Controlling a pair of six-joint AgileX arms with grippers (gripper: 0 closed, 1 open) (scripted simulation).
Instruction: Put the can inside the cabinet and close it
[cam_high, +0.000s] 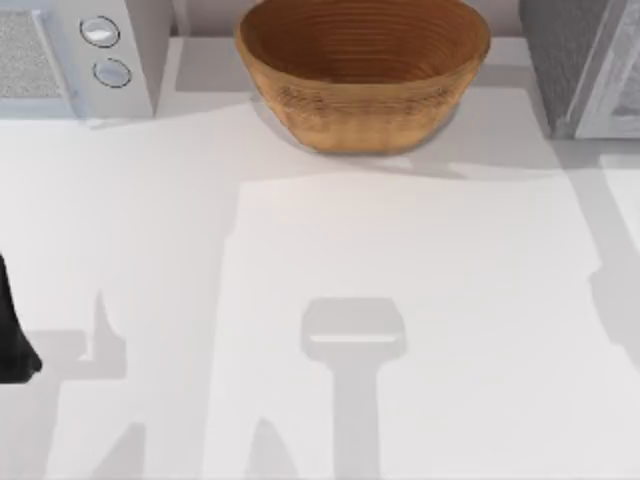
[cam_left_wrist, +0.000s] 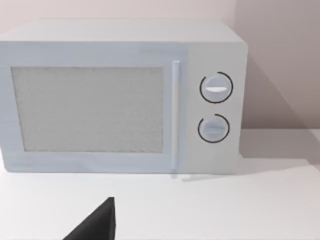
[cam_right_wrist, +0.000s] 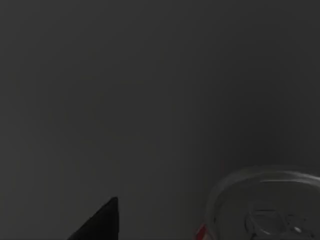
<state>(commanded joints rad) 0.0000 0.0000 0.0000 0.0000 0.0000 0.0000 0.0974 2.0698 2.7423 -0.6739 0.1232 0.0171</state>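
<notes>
Left arm (cam_high: 15, 340) sits at the table's (cam_high: 400, 250) left edge, facing the microwave (cam_left_wrist: 120, 95). The can (cam_right_wrist: 265, 205) lies close beside a right finger (cam_right_wrist: 100, 222), against a dark surface. Whether either gripper is spread or closed cannot be told.

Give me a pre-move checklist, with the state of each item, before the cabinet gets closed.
1. Can inside the cabinet: ok, its silver top shows in the right wrist view against a dark inner wall.
2. Can upright: ok, lid faces up.
3. Right gripper released from the can: cannot tell.
4. Cabinet door position, at the table's far right corner: cannot tell.
5. Left arm parked at the table's left edge: ok.
6. Wicker basket and microwave out of the way: ok.
</notes>
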